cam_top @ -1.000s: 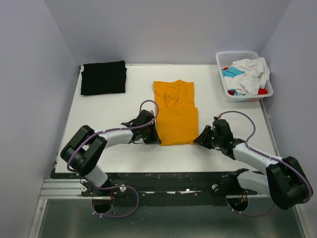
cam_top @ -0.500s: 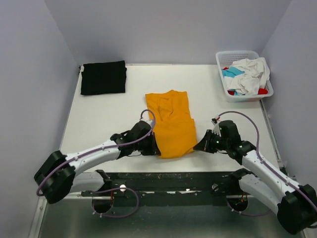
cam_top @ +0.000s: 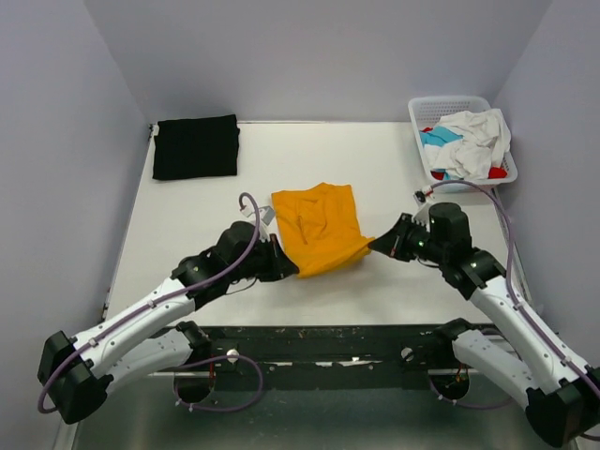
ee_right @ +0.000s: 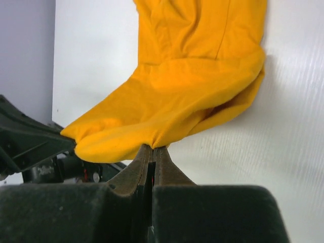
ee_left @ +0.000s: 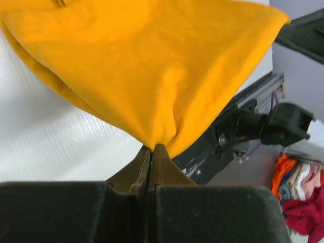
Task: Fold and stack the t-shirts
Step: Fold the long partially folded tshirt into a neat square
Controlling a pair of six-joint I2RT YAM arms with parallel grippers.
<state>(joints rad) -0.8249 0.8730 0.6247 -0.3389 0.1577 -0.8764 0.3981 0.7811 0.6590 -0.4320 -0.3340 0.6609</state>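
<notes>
White table (cam_top: 394, 159) boxed in by pale grey walls (cam_top: 328, 56), seen from above. Parked in the far right corner: basket (cam_top: 419, 117), white lattice, stuffed with crumpled laundry, white shirt (cam_top: 473, 131) on top, bits of a teal shirt (cam_top: 434, 141) and a red shirt (cam_top: 499, 172) poking out underneath. Can't tell how many are in there, too tangled.

Well to the left of the basket and nearer the arms: orange shirt (cam_top: 317, 225), partly folded, far part flat on the table, near edge lifted off it and stretched between both grippers. Looks bunched and wrinkly in the middle.

Left gripper (cam_top: 286, 269) on the near corner farthest from the basket, fingers squeezed tight together with a pinch of orange cloth between the tips. Really clear from the left wrist cam, cloth fanning up and out from that pinch.

Right gripper (cam_top: 377, 246) on the near corner on the basket side, closer to the arms than the basket itself. Same deal: clamped on a fold of the orange shirt, no gap between the fingers in the right wrist view, cloth draping away from the tips in a double layer.

Black shirt (cam_top: 195, 147) way off to the left of the basket, along the same far edge, folded into a neat rectangle, lying flat, well apart from the orange one and from both grippers.
</notes>
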